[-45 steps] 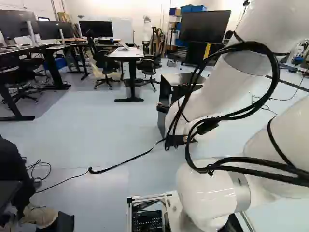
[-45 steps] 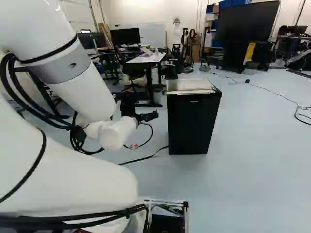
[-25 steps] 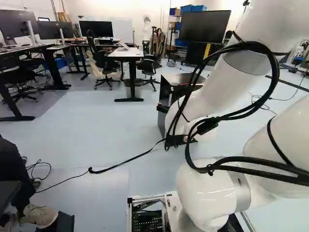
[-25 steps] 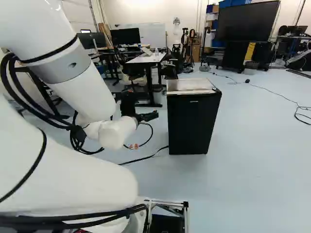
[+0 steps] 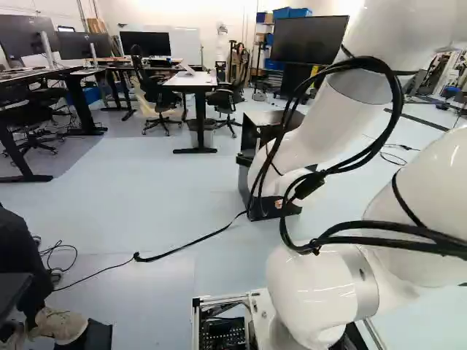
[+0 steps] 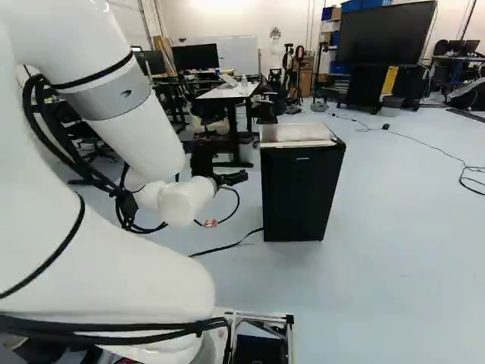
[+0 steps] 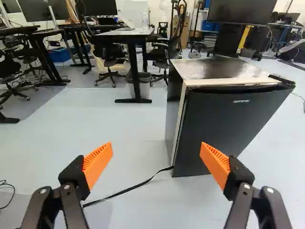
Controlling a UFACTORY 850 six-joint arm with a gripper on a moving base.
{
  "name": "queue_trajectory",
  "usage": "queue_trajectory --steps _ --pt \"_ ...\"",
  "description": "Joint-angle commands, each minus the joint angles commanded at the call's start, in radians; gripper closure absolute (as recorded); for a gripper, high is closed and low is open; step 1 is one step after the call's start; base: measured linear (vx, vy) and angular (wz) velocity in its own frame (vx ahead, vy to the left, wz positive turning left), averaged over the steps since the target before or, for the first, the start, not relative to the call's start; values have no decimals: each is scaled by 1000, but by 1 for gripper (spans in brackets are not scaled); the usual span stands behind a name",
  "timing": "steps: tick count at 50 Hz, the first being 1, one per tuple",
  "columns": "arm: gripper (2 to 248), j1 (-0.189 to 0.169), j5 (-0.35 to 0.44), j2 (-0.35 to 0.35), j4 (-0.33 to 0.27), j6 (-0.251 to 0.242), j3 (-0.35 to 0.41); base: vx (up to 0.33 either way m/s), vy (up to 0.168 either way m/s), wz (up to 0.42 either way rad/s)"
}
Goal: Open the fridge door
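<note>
Arm (image 6: 140, 144) shifts rightward in the right base view; gripper (image 7: 156, 148) fingers stand apart. Likely step: approach. Next: align with fridge door (image 6: 299, 193), centre-right there.

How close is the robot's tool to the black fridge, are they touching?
Apart. The right base view shows a strip of floor between the tool and the fridge.
</note>
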State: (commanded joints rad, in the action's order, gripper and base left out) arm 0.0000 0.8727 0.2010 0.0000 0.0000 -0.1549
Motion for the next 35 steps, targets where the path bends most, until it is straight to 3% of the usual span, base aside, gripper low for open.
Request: queue_trajectory --steps 35 --pt "3 6 0 -124 2 0 -115 0 0 0"
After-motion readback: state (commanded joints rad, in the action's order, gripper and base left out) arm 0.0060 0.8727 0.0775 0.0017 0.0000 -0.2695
